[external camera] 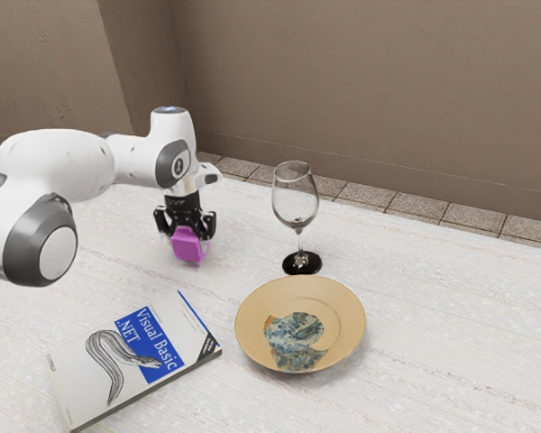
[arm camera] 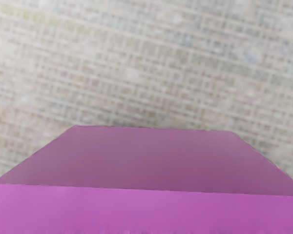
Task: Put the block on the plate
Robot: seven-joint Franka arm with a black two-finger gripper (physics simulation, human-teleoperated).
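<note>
Exterior view: tool [external camera: 187, 231] grips block [external camera: 188, 245] with fingers widely spaced on opposite sides, apparently leaving its underside free for seating. Block location: beyond the book [external camera: 131, 359], well apart from plate [external camera: 347, 317]; lateral transfer required.

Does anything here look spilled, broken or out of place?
Nothing clearly amiss: the glass stands upright, the book lies flat. The mottled blue patch on the plate looks odd, but is probably decoration.
</note>
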